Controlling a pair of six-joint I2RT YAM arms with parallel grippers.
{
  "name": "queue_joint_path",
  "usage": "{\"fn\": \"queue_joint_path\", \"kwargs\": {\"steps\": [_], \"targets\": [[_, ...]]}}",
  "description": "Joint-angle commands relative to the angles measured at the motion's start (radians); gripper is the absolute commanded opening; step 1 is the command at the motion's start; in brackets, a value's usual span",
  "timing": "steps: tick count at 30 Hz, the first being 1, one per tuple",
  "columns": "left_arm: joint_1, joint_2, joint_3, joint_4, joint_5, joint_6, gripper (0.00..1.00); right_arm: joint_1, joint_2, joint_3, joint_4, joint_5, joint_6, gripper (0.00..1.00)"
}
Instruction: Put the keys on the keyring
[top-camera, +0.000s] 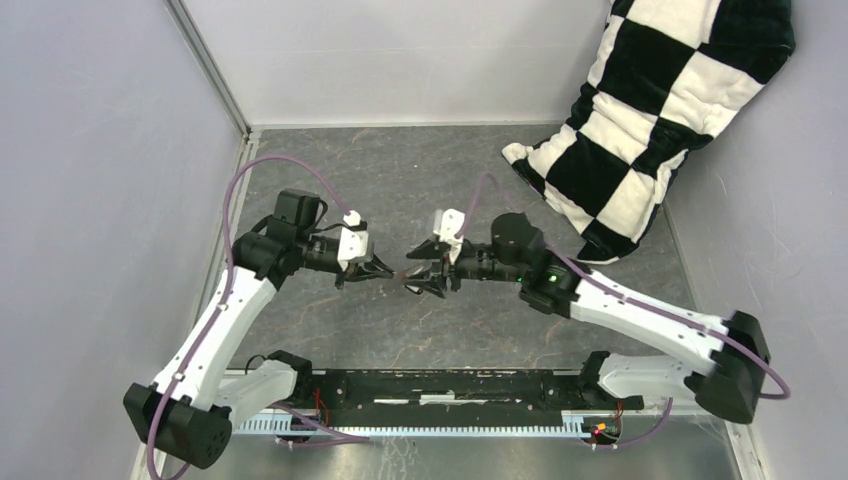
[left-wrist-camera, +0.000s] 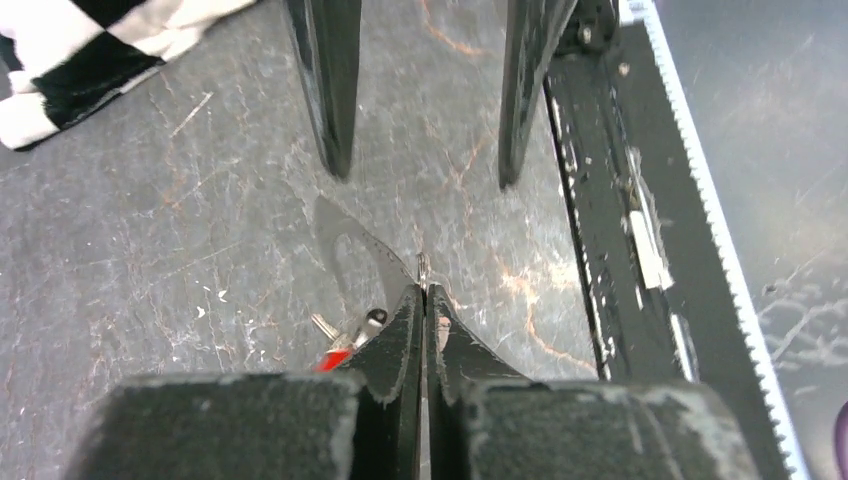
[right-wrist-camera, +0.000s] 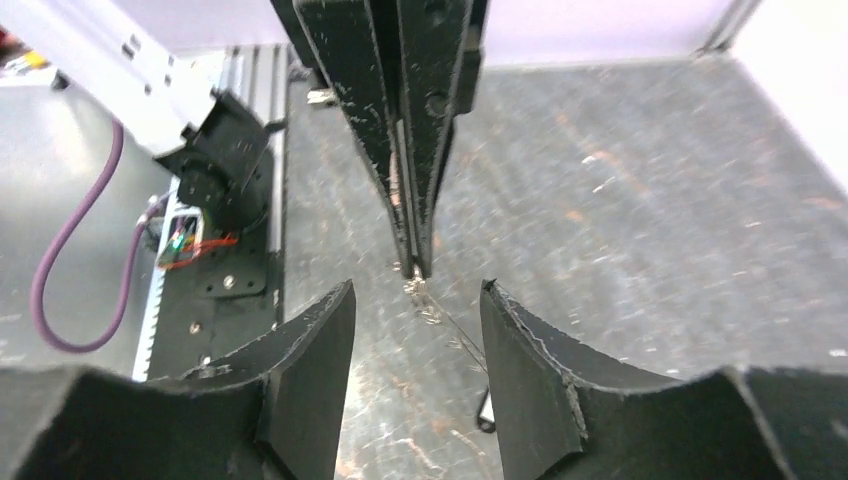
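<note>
**Left claw pinches the ring, right claw open facing it**

The left arm reaches in from the left, over the middle of the grey table (top-camera: 420, 170). The left claw (left-wrist-camera: 422, 296) is closed tight, its two fingers pressed together on a thin sliver of metal, the edge of the ring (left-wrist-camera: 422, 268), which sticks out just past the tips. In the right wrist view a fine wire runs on from that pinch, down and to the right between the right claw's fingers; its lower end is too blurred to name. The red key (left-wrist-camera: 333, 358) lies just left of the left fingers, low in the left wrist view, with a small silver piece touching it. Whether it hangs from the ring or lies on the table I cannot tell.

The right claw (right-wrist-camera: 417, 288) faces the left one, tip to tip. Its jaws stand apart, about half wide, one on each side of the left tips, and grip nothing.

A black rail (top-camera: 450, 395) runs along the near edge. A black-and-white checked cushion (top-camera: 660, 110) sits in the far right corner, well apart from both claws.
</note>
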Motion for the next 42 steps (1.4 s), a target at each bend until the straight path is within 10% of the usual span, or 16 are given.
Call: {"fn": "queue_joint_path", "kwargs": {"steps": [1, 3, 5, 10, 22, 33, 42], "targets": [[-0.006, -0.078, 0.063, 0.135, 0.071, -0.391, 0.02, -0.004, -0.128, 0.078, -0.089, 0.122, -0.047, 0.56], [-0.006, -0.121, 0.054, 0.222, 0.098, -0.506, 0.02, -0.003, -0.192, 0.046, -0.032, 0.156, -0.013, 0.66], [-0.009, -0.162, 0.034, 0.329, 0.115, -0.649, 0.02, -0.004, -0.248, -0.003, 0.024, 0.156, -0.003, 0.97], [-0.011, -0.206, 0.028, 0.43, 0.146, -0.777, 0.02, -0.002, -0.277, 0.004, 0.031, 0.015, -0.055, 0.98], [-0.019, -0.209, 0.096, 0.431, 0.169, -0.64, 0.02, 0.054, -0.11, 0.261, -0.186, -0.104, -0.123, 0.57], [-0.02, -0.21, 0.116, 0.434, 0.173, -0.593, 0.02, 0.164, 0.003, 0.453, -0.451, 0.175, -0.208, 0.44], [-0.019, -0.227, 0.117, 0.413, 0.175, -0.543, 0.02, 0.176, -0.015, 0.478, -0.462, 0.263, -0.201, 0.54]]}}
